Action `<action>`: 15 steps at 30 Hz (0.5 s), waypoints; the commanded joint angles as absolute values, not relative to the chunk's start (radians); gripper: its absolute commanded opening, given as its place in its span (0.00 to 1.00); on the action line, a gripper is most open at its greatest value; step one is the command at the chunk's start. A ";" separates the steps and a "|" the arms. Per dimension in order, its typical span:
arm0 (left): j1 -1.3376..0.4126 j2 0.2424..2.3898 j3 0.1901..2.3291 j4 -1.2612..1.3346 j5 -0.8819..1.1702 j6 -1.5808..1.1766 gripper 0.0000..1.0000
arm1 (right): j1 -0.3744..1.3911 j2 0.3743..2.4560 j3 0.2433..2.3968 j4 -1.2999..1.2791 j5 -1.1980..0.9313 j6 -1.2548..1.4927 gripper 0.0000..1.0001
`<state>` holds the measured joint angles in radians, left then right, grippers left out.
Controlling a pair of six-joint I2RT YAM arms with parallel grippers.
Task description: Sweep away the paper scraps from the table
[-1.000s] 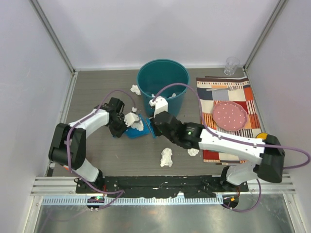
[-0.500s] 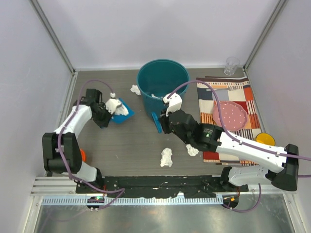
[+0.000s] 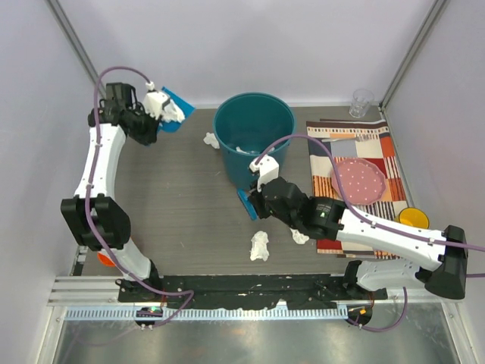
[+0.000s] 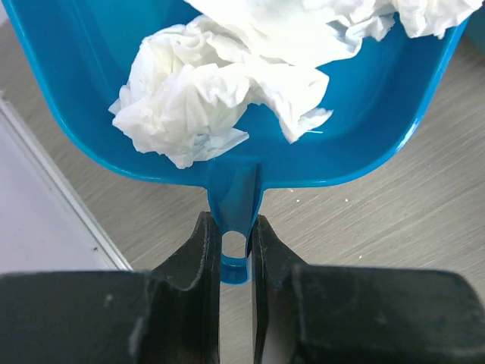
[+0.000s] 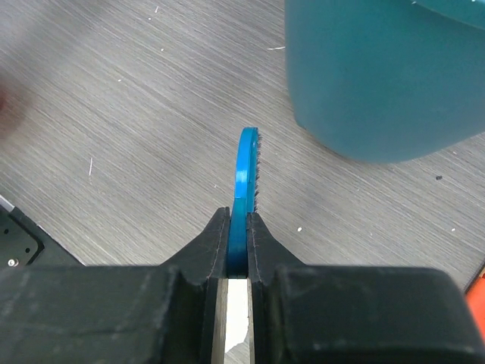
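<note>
My left gripper (image 3: 148, 115) is shut on the handle of a blue dustpan (image 4: 250, 136) and holds it lifted at the far left, left of the teal bin (image 3: 254, 136). White paper scraps (image 4: 220, 83) lie in the pan, also seen from above (image 3: 163, 104). My right gripper (image 3: 254, 199) is shut on a blue brush (image 5: 244, 189), held edge-on just in front of the bin (image 5: 386, 76). Loose scraps lie on the table (image 3: 174, 220): one at the front middle (image 3: 259, 245), one by my right arm (image 3: 301, 236), one left of the bin (image 3: 211, 139).
A striped placemat (image 3: 356, 174) at right holds a pink plate (image 3: 358, 180) and cutlery. A clear glass (image 3: 361, 101) stands at the back right. A yellow object (image 3: 413, 218) sits by the mat's front right. Walls enclose three sides.
My left arm has lifted the dustpan with its scraps from mid-table up and back to the far left. My right gripper with the brush has shifted slightly toward the front of the bin.
</note>
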<state>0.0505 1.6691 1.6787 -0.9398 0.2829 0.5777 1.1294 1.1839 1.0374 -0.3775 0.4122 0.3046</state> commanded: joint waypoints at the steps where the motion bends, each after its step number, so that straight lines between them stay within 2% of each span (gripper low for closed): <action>1: 0.012 1.698 1.886 -1.031 0.284 0.480 0.00 | 1.132 1.138 1.031 -0.356 0.406 0.301 0.01; 5: -0.122 1.710 1.996 -1.055 0.154 0.474 0.00 | 1.132 1.132 1.023 -0.359 0.422 0.310 0.01; 8: -0.291 1.701 2.017 -1.004 -0.044 0.509 0.00 | 1.132 1.131 1.022 -0.362 0.425 0.310 0.01; 12: -0.461 1.671 1.926 -0.867 -0.392 0.653 0.00 | 1.132 1.123 1.020 -0.359 0.410 0.313 0.01; 15: -0.560 1.669 1.864 -0.724 -0.535 0.787 0.00 | 1.132 1.118 1.019 -0.354 0.402 0.319 0.01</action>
<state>-0.4755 1.7020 1.9270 -0.9123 -0.2111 0.6090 1.1294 1.1553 1.0176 -0.3851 0.4065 0.3092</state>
